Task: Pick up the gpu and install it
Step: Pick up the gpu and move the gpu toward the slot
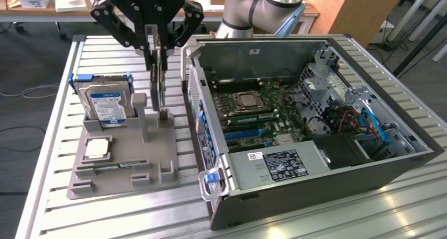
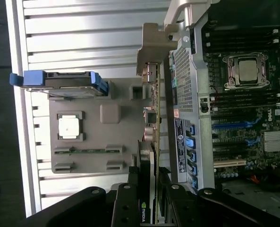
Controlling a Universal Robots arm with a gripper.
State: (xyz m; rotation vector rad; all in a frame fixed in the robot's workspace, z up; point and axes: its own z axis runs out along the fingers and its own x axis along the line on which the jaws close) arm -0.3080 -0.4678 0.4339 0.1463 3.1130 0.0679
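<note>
Beside the computer case, the partly closed end effector clamps the upright gpu; a plumb lift should clear the fixture.

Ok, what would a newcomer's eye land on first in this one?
First, the black claw at the top of the exterior view, shut on the thin dark gpu card, which stands edge-on over the grey holder tray. Then the big open computer case on the exterior view's right, its green motherboard bare. A silver blue-labelled hard drive stands upright on the tray.
</note>
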